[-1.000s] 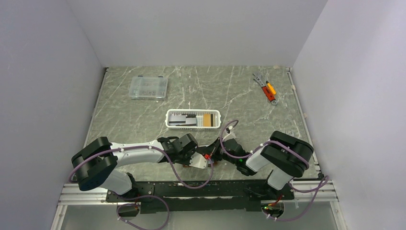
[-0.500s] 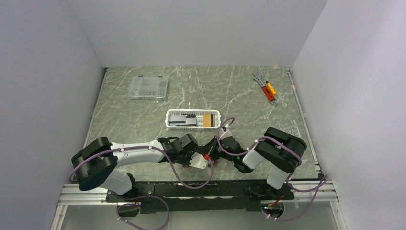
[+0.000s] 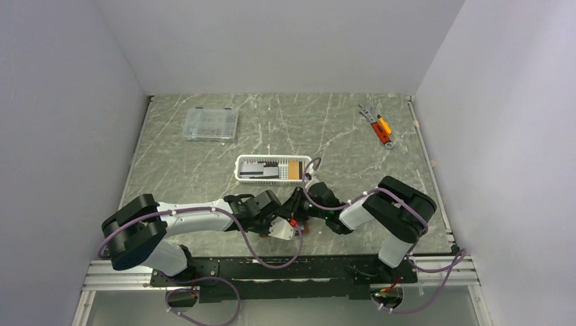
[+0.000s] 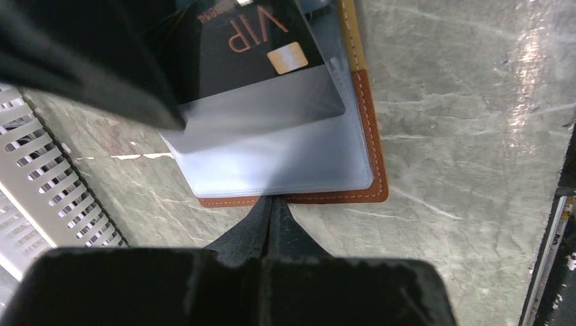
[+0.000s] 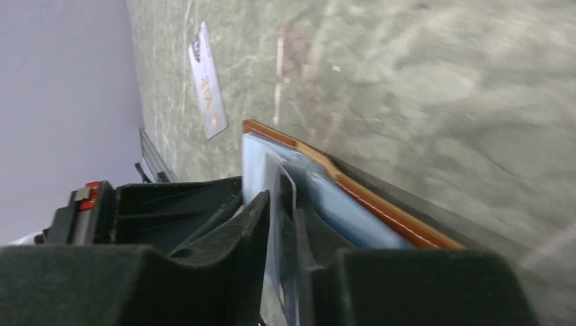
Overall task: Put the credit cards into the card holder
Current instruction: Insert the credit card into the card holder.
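**Card holder** [image 4: 292, 159]: brown leather, lying open with its clear sleeves up, directly ahead of the left gripper [image 4: 272, 212]. That gripper's fingertips are pressed together against the holder's near edge. Whether they nip the leather cannot be told.

**Black VIP card** [image 4: 251, 41]: partway into a sleeve, on the side of the holder farthest from that hand. The right gripper [image 5: 282, 207] has its fingers narrowly apart with the card's thin edge between them. Whether they actually pinch it cannot be told.

**Handling (judged):**
- The card is probably light, stiff and slick. It is best taken by its free short edge and pushed in line with the sleeve.
- The holder is soft and likely to slide unless pinned down.

**Views:**
- Only the right wrist view shows a pale card [image 5: 207, 92] lying on the table [image 5: 441, 81] beyond the holder.
- Only the left wrist view shows the card's lettering.
- The top view shows further cards [image 3: 261, 170] in the white slotted basket [image 3: 274, 180].
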`<action>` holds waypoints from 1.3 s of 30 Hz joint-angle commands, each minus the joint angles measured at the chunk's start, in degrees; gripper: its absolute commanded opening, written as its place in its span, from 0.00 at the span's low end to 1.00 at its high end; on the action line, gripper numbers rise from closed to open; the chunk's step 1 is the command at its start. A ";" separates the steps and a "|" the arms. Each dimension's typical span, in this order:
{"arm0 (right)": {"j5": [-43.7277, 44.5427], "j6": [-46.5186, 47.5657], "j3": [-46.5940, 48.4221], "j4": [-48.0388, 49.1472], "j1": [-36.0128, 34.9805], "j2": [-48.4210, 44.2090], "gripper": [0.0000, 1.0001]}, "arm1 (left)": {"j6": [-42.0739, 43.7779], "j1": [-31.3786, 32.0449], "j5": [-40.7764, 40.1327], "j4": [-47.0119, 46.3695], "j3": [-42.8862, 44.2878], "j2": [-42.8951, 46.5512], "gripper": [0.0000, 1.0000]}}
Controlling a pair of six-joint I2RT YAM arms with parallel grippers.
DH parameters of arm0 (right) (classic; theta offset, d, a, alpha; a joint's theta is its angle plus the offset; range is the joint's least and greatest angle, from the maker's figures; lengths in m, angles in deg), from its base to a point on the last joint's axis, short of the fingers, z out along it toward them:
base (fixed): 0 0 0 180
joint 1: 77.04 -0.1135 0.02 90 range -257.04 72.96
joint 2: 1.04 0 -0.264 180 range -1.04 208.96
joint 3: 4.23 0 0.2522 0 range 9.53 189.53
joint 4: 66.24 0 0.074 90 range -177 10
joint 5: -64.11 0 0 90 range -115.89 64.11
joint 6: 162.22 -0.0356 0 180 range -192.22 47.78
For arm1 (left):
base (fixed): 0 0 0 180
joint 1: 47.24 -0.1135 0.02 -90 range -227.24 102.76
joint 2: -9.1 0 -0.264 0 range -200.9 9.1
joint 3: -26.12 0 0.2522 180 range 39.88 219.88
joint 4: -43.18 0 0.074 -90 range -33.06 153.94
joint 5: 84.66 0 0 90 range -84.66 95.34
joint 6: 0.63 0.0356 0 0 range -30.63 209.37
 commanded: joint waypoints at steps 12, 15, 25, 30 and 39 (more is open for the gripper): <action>10.89 8.22 10.49 -45.35 -2.86 -10.89 0.67 | -0.25 1.17 5.54 3.39 -3.87 -0.75 0.00; 13.20 8.14 11.46 -47.88 -3.59 -11.79 0.64 | 0.01 1.17 5.91 4.02 -3.60 -0.37 0.00; 15.01 9.88 20.96 -54.11 -7.66 -7.57 0.54 | 0.19 1.25 5.55 2.74 -4.57 0.70 0.00; 16.74 11.20 25.18 -56.15 -10.43 -6.18 0.55 | 0.73 1.25 5.50 2.54 -4.66 1.72 0.00; 16.18 11.27 20.98 -55.21 -9.59 -12.28 0.48 | 0.26 1.25 4.81 1.80 -5.13 1.49 0.00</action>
